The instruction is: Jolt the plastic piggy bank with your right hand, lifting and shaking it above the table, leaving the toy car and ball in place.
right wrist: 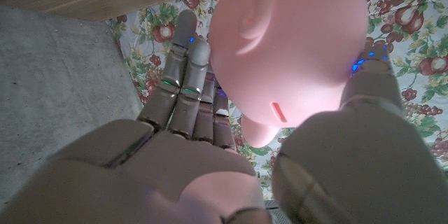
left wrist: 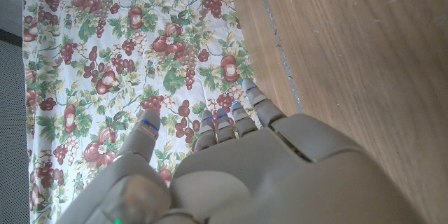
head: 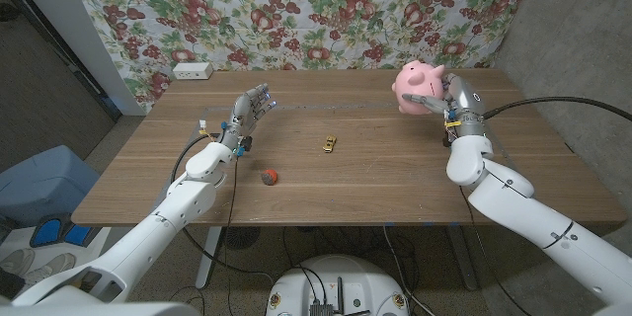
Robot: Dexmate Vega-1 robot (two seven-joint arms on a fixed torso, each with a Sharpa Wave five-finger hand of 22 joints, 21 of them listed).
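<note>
My right hand [head: 452, 102] grips the pink plastic piggy bank [head: 420, 87] and holds it up off the table at the far right. In the right wrist view the piggy bank [right wrist: 294, 42] sits between the fingers [right wrist: 185, 77] and the thumb [right wrist: 367, 77], its coin slot showing. A small yellow toy car [head: 329, 143] stands near the middle of the table. The red ball [head: 269, 176] lies nearer the front, left of the car. My left hand [head: 247, 117] hovers at the left with its fingers apart and holds nothing; its fingers [left wrist: 231, 122] point toward the curtain.
A floral curtain [head: 316, 10] hangs behind the wooden table [head: 375, 188]. A white power strip [head: 192, 71] lies at the far left corner. A blue bin [head: 44, 183] stands on the floor at the left.
</note>
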